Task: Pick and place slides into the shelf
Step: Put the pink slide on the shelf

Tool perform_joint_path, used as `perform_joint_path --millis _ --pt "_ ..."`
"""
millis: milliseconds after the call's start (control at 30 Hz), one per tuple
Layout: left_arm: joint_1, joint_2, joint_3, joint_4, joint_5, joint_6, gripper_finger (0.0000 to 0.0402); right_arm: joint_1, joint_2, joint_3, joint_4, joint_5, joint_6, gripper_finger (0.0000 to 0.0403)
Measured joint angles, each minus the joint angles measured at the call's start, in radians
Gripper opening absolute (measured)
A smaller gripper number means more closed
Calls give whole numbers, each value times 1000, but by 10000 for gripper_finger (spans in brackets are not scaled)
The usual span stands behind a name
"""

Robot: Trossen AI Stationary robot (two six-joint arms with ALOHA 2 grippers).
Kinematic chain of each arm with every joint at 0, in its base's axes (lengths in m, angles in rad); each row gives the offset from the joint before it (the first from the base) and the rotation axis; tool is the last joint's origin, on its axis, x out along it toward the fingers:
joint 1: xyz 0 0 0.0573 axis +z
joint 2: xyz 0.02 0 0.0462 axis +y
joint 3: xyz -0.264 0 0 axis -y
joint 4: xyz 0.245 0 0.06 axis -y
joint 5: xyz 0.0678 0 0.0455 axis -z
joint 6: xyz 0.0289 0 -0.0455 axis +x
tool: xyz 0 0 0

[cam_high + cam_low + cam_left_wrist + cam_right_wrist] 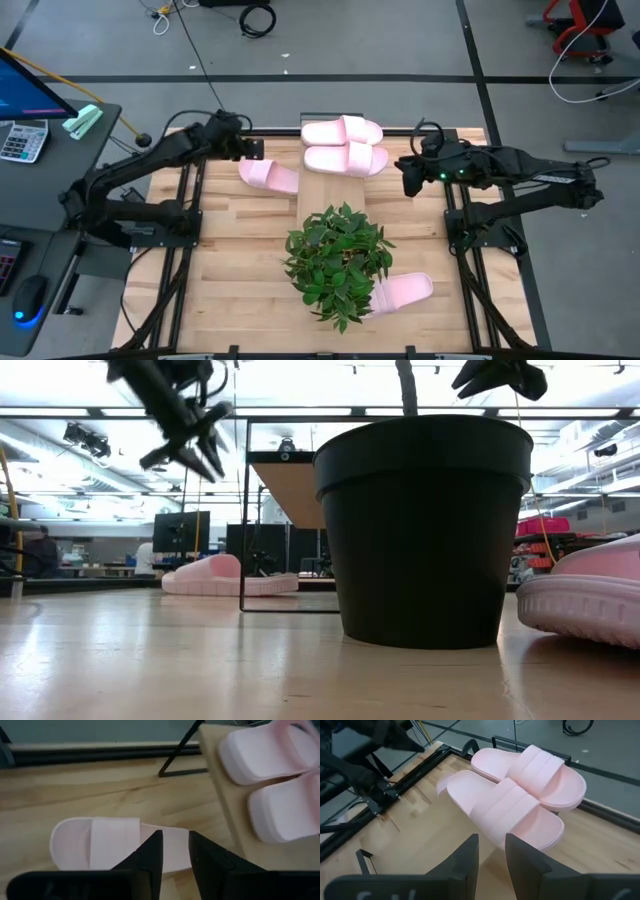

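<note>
The butcher-block table (230,260) stood on grey floor, cables beyond. The shelf (325,190) carried two slides (343,146); a third (268,175) lay beside it under the left gripper (174,851), fingers slightly apart, holding nothing. The potted plant (338,258) hid part of the fourth (402,292). The right gripper (491,852) hovered, fingers narrowly apart.

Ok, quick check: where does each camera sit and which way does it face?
High: overhead, straight down; both arms, shelf, plant.
Low: table height, level across; pot, an arm above.
Left wrist: past left claw at a table slide.
Right wrist: past right claw at shelf slides.
Both wrists share the shelf pair.
</note>
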Motion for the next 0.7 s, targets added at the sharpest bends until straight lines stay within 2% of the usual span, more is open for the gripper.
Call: perform_joint_path --millis 133,300,700 --pt "50 -16 -137 122 68 -1 94 0 1 0 13 0 39 103" --pt "115 -14 -241 152 92 1 100 0 1 0 21 -3 101 103" --pt "280 21 -299 157 105 154 122 0 7 0 20 -8 223 103"
